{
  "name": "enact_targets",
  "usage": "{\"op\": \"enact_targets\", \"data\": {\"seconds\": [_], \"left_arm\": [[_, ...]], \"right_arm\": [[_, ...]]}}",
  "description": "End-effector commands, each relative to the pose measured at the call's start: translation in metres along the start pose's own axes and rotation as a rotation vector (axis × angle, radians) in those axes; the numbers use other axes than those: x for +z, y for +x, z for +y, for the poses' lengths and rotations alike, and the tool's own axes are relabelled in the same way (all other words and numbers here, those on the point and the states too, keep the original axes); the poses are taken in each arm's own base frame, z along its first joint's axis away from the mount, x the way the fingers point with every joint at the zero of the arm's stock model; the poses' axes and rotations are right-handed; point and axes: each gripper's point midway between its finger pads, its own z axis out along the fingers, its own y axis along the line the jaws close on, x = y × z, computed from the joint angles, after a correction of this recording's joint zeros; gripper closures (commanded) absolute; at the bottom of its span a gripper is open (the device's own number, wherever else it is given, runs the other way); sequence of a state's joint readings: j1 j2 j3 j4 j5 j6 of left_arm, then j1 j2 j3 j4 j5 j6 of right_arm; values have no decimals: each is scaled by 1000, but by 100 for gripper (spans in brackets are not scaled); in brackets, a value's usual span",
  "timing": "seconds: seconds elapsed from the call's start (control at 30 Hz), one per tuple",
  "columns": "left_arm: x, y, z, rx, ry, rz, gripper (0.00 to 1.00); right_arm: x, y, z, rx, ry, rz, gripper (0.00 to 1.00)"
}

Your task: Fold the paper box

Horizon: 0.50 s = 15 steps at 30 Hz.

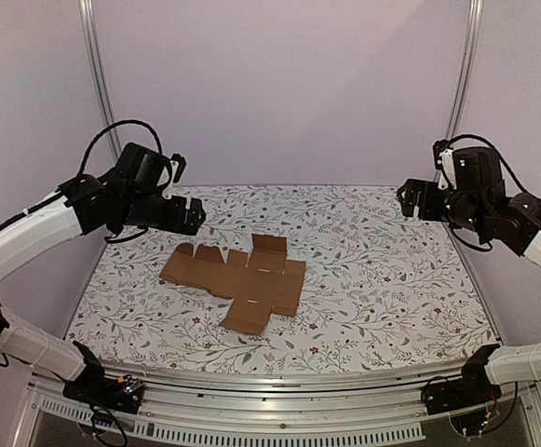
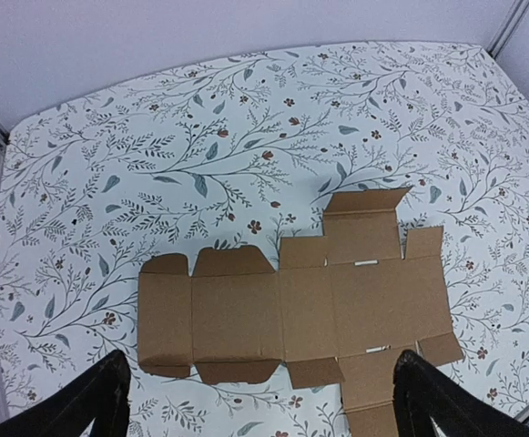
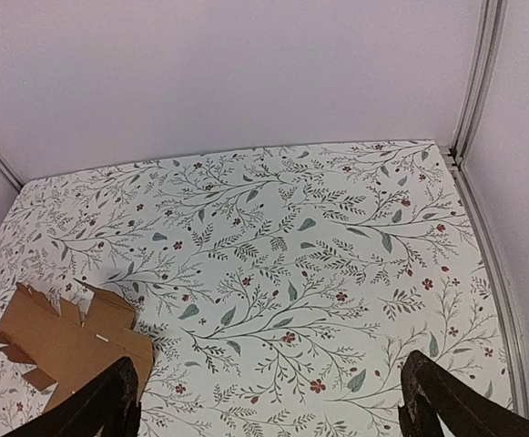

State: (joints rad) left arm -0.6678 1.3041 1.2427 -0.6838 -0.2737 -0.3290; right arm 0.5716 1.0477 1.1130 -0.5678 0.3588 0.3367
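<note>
paper box (image 1: pixel 236 279): flat, nearer left edge of counter (image 1: pixel 391 279) | left tool (image 1: pixel 194 216), right tool (image 1: pixel 410 199): spread wide, empty | best: panel pinned, flap raised along crease

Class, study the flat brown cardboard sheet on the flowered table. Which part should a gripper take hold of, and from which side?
Probably the far flap of the paper box: the sheet lies flat, but this flap seems creased slightly upward, offering an edge to pinch. Come from the left with the open left gripper, which hangs nearest.
</note>
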Motion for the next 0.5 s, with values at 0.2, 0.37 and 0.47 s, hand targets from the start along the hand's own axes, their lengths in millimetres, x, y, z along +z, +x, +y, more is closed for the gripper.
{"op": "enact_targets", "data": {"seconds": [0.2,0.37,0.47], "left_arm": [[25,23,17,-176,39,14,1],[46,46,34,-254,2,90,1],[58,58,44,-301,-21,133,1]], "right_arm": [[9,31,17,-28,-106,68,1],[23,49,42,-20,-195,153,1],[34,64,66,-38,-251,218,1]]}}
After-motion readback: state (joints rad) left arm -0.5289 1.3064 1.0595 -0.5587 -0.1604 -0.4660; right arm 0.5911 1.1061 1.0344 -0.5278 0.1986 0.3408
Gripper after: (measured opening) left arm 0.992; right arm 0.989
